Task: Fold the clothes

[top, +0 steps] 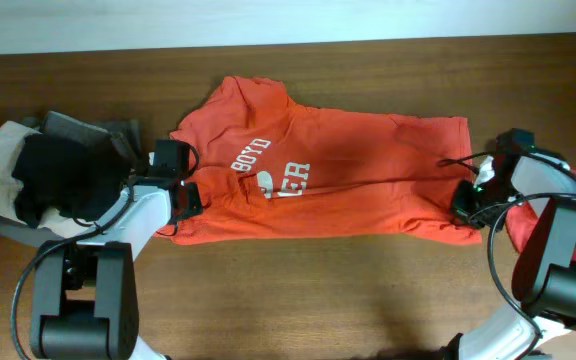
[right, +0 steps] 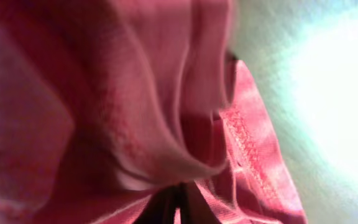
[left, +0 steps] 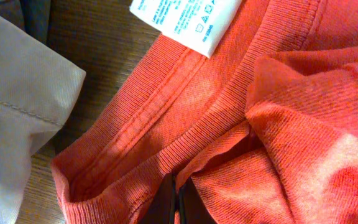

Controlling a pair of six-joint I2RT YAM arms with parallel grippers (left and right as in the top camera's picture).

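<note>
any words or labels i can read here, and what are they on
"BOYD": white print on the red T-shirt, seen tilted in the overhead view
"ER": bigger white letters next to it on the same shirt; the rest of the word is lost in a fold
White care tag at the collar: fine print and wash symbols, too small to read
Right wrist view: no text

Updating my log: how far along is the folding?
Done: the T-shirt lies flat, apparently folded once already. In hand: the left gripper and right gripper each pinch one end. Left: bringing those ends together, then perhaps the crumpled pile by the left arm.
</note>
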